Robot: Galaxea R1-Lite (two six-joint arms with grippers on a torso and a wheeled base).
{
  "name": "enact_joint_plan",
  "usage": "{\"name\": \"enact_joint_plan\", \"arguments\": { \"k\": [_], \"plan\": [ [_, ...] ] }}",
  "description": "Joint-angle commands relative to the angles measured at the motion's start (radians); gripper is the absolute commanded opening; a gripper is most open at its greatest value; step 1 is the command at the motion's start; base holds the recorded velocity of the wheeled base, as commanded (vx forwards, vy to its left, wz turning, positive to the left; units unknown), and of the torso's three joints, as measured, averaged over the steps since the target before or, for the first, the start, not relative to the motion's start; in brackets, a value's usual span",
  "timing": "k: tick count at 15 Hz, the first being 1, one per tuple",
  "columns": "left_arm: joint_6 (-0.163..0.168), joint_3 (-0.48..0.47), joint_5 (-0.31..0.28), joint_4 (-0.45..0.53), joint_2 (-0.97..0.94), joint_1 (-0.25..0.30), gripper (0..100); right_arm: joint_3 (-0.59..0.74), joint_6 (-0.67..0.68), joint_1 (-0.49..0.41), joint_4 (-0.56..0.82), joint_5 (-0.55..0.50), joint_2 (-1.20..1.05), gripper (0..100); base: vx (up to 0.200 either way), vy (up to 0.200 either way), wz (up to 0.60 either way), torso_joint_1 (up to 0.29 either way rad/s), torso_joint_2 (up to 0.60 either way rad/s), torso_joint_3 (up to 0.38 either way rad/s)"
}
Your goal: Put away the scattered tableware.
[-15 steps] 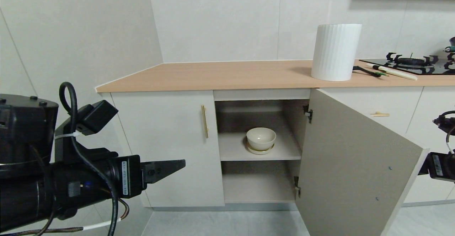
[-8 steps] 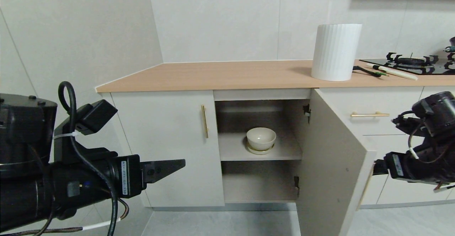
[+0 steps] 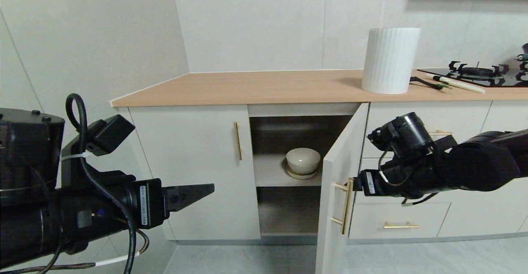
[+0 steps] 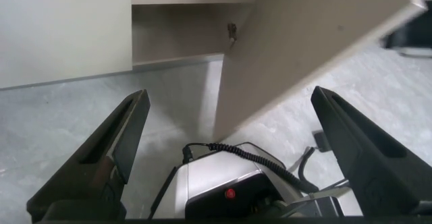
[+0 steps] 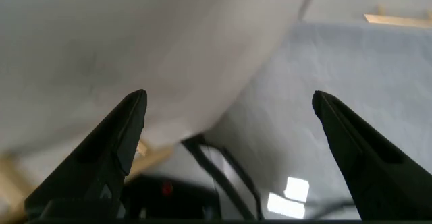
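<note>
Head view: seeing the cream bowl (image 3: 303,160) sat on a saucer (image 3: 300,175), mid-frame, on the upper shelf (image 3: 268,171) inside the cabinet, behind a half-open door (image 3: 330,241). Also getting the right tool (image 3: 355,185) just right of centre, up against the door's outer face beside its gold handle (image 3: 346,206); can't tell contact from here, nor finger spacing. Spacing settled by right wrist view: fingers (image 5: 125,140) spread wide, pinching nothing, pale door panel between them, a gold drawer handle (image 5: 398,19) at upper right. Left tool (image 3: 206,190) lower left in head view, side-on, well apart from the cabinet. Left wrist view: fingers (image 4: 115,143) spread wide too, empty, over grey floor (image 4: 67,109); adds the door's inner face, a hinge (image 4: 231,30) and a sliver of the saucer at top centre. Back in head view, upper right: white ribbed canister (image 3: 390,59) on the wood bench (image 3: 255,86), utensils (image 3: 453,83) just beside it, hob (image 3: 480,72) at the frame edge.
</note>
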Motion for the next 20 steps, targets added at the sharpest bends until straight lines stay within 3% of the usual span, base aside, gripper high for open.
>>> {"name": "enact_joint_plan", "arguments": {
  "k": [1,7,14,20],
  "plan": [
    [-0.001,0.0,0.0,-0.001,0.0,0.0,100,-0.055,0.017,0.014,-0.03,0.0,0.104,100,0.0,0.0,0.0,0.0,0.0,0.0],
    [0.001,-0.001,0.002,-0.001,0.0,0.0,100,-0.072,0.108,0.014,-0.2,-0.001,0.185,100,0.0,0.0,0.0,0.0,0.0,0.0],
    [0.001,0.003,-0.001,0.002,0.0,0.0,100,-0.091,0.168,0.013,-0.269,-0.011,0.253,100,0.0,0.0,0.0,0.0,0.0,0.0],
    [-0.001,0.002,-0.003,0.002,0.005,0.01,100,-0.114,0.231,0.022,-0.307,-0.011,0.288,100,0.2,0.0,0.0,0.003,0.0,0.002]
  ]
}}
